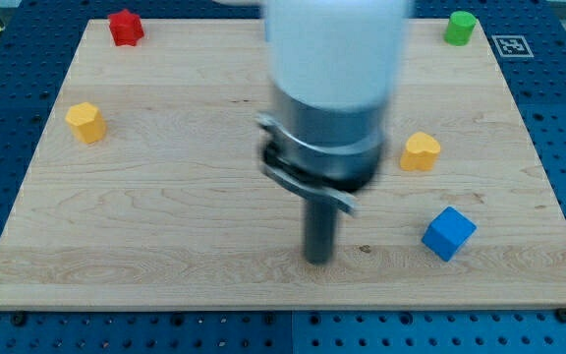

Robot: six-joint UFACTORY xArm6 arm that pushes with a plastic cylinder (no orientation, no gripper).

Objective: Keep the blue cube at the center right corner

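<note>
The blue cube lies on the wooden board at the view's lower right, a short way in from the right edge. My tip rests on the board to the left of the blue cube, with a clear gap between them. The arm's wide grey and white body hangs above the board's middle and hides the part of the board behind it.
A yellow heart-shaped block sits above the blue cube. A yellow block lies at the view's left. A red block is at the top left corner, a green block at the top right.
</note>
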